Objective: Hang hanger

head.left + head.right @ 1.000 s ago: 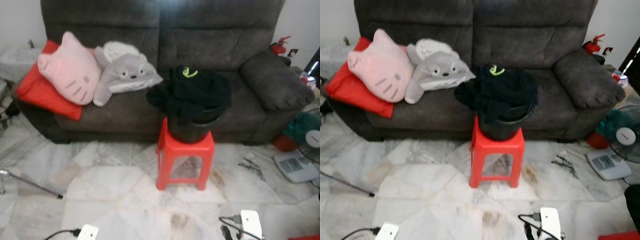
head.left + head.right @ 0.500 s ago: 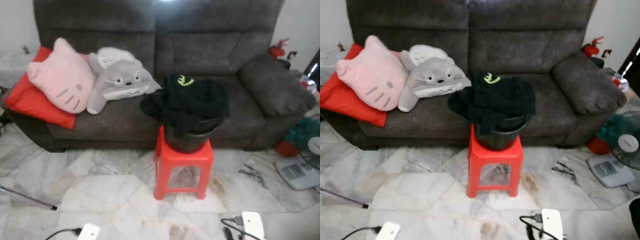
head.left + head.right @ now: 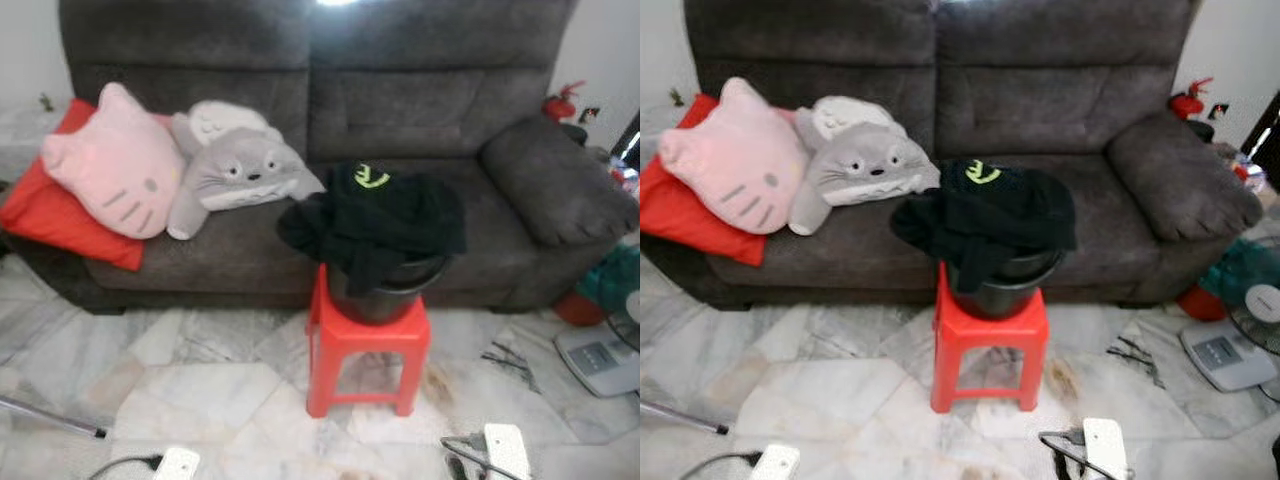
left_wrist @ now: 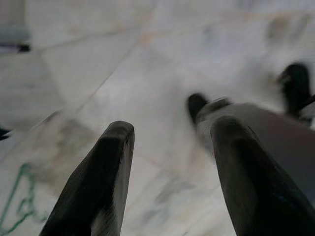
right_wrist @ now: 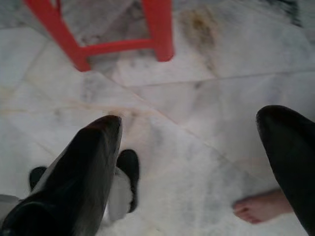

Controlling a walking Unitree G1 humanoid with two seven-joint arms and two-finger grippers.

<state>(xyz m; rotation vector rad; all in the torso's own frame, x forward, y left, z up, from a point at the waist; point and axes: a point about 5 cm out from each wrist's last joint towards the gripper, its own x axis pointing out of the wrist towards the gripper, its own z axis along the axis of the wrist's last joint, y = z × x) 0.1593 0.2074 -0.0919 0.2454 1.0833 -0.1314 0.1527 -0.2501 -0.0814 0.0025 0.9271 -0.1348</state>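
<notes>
A black bucket (image 3: pixel 385 293) stands on a red plastic stool (image 3: pixel 366 342) in front of a grey sofa (image 3: pixel 330 120). Black clothing (image 3: pixel 375 215) with a yellow-green mark is heaped over the bucket's rim. A green hanger shows at the lower left edge of the left wrist view. Both arms hang low: the left gripper (image 4: pixel 172 130) is open over bare marble floor, and the right gripper (image 5: pixel 189 118) is open, wide apart, above the floor just short of the stool's legs (image 5: pixel 98 44). Nothing sits between either pair of fingers.
A pink cat cushion (image 3: pixel 110 175), a grey plush (image 3: pixel 245 175) and a red cushion (image 3: pixel 50 215) lie on the sofa's left. A scale (image 3: pixel 598 358) and a fan sit at the right. A person's bare foot (image 5: pixel 256 206) is close to the right gripper. A thin rod (image 3: pixel 50 418) lies on the floor at left.
The head camera has shifted a little, so sofa and stool sit slightly differently in the picture. Nothing among the things has moved.
</notes>
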